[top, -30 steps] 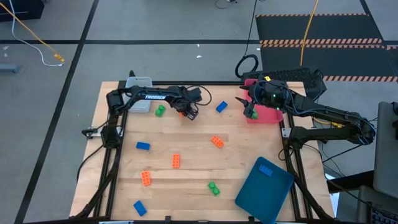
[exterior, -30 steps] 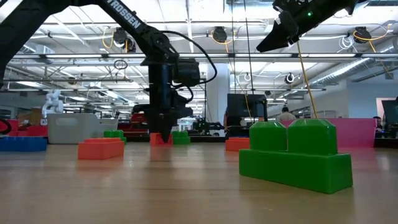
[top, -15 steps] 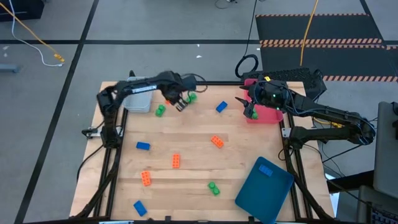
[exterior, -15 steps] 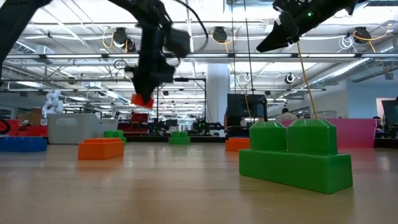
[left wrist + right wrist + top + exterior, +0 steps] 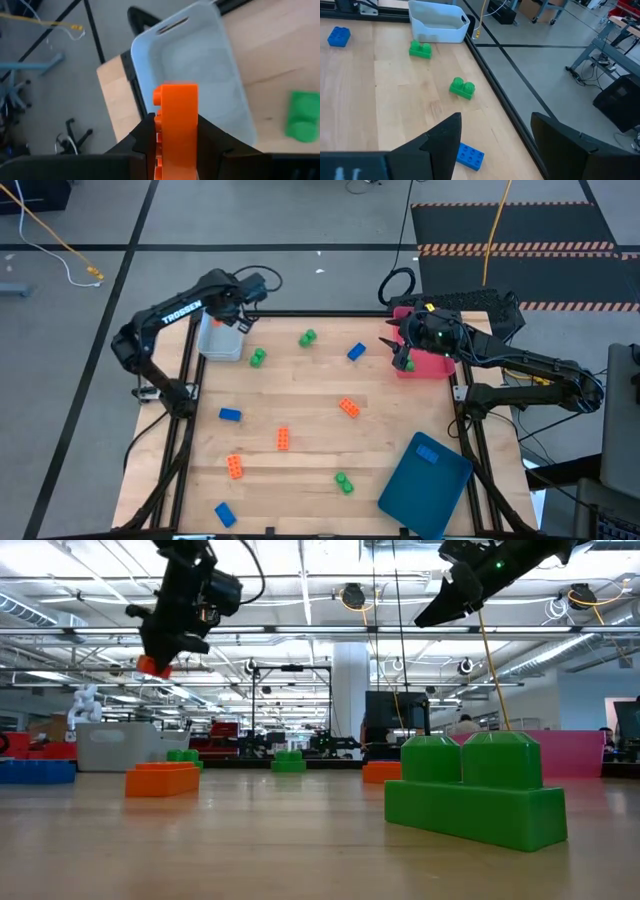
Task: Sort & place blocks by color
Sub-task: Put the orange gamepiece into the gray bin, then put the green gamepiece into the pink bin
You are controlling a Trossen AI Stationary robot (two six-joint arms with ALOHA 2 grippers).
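My left gripper (image 5: 224, 321) hangs over the pale-blue tray (image 5: 222, 345) at the table's far left corner, shut on an orange block (image 5: 175, 120). In the low view that orange block (image 5: 153, 665) hangs high above the table under my left gripper (image 5: 165, 645). My right gripper (image 5: 404, 360) waits open beside the pink tray (image 5: 432, 363) at the far right; the right wrist view shows its fingers spread (image 5: 495, 142). Loose blocks lie flat on the wood: green (image 5: 257, 358), green (image 5: 307, 338), blue (image 5: 356, 352), orange (image 5: 348, 408), and several nearer. My left gripper pinches the orange block between its two fingers (image 5: 139, 142), one on each long side (image 5: 161, 131). The fingers point down over the tray. The block is lifted clear, studs facing sideways, and its lower end (image 5: 175, 92) sticks out past the fingertips.
A dark-teal tray (image 5: 425, 485) sits at the near right corner with a blue block (image 5: 428, 452) on it. More blocks lie near: blue (image 5: 230, 415), orange (image 5: 283, 439), orange (image 5: 234, 467), green (image 5: 344, 482), blue (image 5: 224, 514). A large green block (image 5: 475, 790) fills the low view's foreground.
My left gripper has risen from the table's far middle with the orange block shut between its fingers and swung toward the far left corner, ending over the pale-blue tray. The block has been lifted clear of the wood. A green block it hid now shows.
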